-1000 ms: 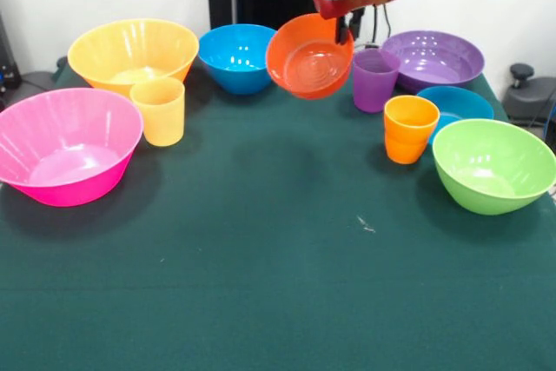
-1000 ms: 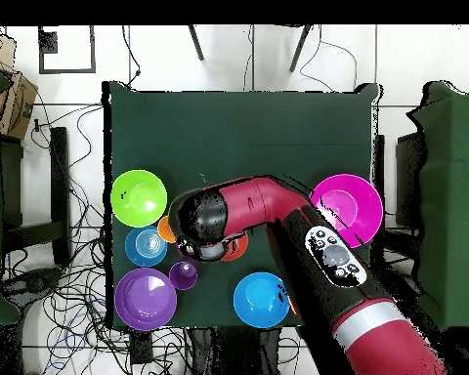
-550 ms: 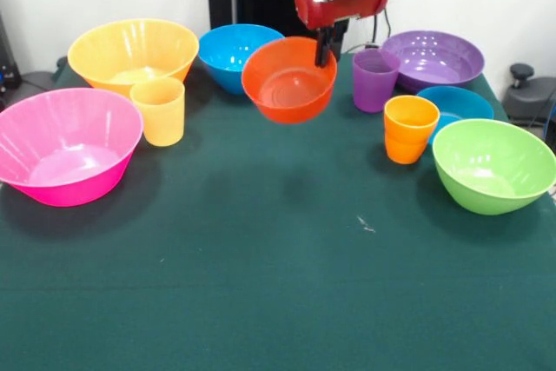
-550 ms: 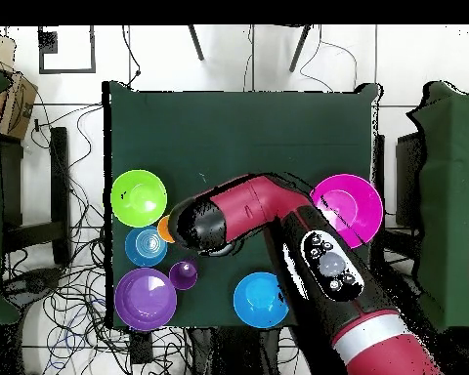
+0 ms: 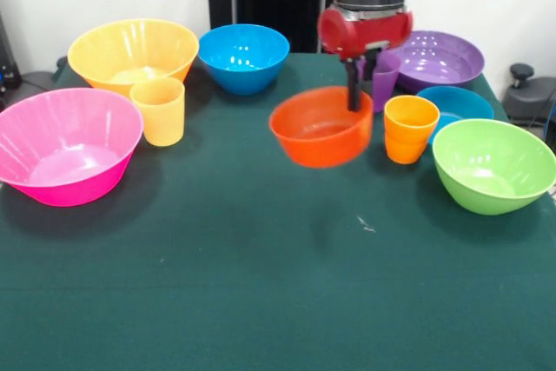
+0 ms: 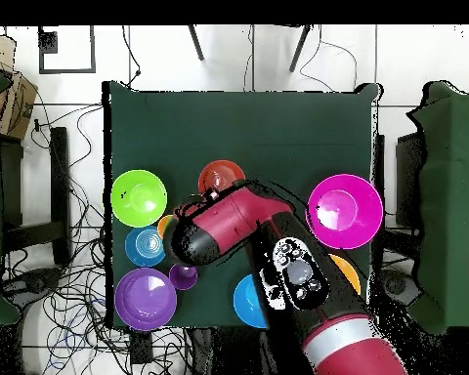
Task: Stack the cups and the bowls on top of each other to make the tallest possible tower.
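**Operator:** What's the gripper doing?

**Observer:** Your gripper (image 5: pixel 354 97) hangs from the red wrist, its dark fingers clamped on the far rim of the small red-orange bowl (image 5: pixel 321 126). The bowl is upright, glossy, round, and is carried above the cloth; a faint shadow lies under it. From overhead, part of the same bowl (image 6: pixel 220 179) shows beyond the arm.

**Operator:** Where are the cups?

**Observer:** The orange cup (image 5: pixel 410 129) stands just beside the held bowl, on its right in the front view, apart from it. The purple cup (image 5: pixel 383 77) is behind the gripper, partly hidden. The yellow-orange cup (image 5: pixel 158 110) stands before the big yellow bowl (image 5: pixel 133 55). All three are tapered, smooth and handleless.

**Operator:** And room to work?

**Observer:** You have open green cloth (image 5: pixel 261 284) across the whole near half of the front view. The big pink bowl (image 5: pixel 65 145) sits at the left edge and the lime green bowl (image 5: pixel 493 165) at the right edge. The small blue bowl (image 5: pixel 458 103) lies between the lime one and the wide purple bowl (image 5: pixel 434 58). The medium blue bowl (image 5: pixel 244 56) is at the far side.
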You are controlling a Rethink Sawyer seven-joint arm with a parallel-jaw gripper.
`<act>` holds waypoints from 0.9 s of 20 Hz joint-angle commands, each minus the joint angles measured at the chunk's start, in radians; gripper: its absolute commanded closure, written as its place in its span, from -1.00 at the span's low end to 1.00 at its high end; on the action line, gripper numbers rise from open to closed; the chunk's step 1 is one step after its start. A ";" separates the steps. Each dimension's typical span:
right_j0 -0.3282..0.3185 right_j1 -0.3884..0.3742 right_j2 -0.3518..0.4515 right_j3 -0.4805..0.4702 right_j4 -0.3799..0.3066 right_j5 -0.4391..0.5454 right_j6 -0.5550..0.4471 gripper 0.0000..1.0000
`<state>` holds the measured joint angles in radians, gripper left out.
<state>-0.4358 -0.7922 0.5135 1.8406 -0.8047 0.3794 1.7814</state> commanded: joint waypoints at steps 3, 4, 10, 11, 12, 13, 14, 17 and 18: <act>0.170 0.045 -0.261 0.044 -0.056 -0.256 0.274 1.00; 0.174 0.056 -0.272 0.047 -0.041 -0.268 0.280 1.00; 0.219 0.041 -0.338 0.036 -0.033 -0.243 0.242 1.00; 0.203 0.035 -0.324 0.038 -0.038 -0.222 0.215 1.00; 0.183 0.031 -0.305 0.040 -0.036 -0.195 0.186 1.00; 0.164 0.028 -0.285 0.043 -0.033 -0.175 0.156 1.00; 0.145 0.024 -0.266 0.047 -0.030 -0.155 0.127 1.00; 0.113 0.017 -0.232 0.049 -0.035 -0.126 0.075 1.00; 0.106 0.014 -0.225 0.046 -0.038 -0.114 0.061 1.00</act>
<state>-0.2846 -0.7909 0.2711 1.8652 -0.8096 0.1464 1.9203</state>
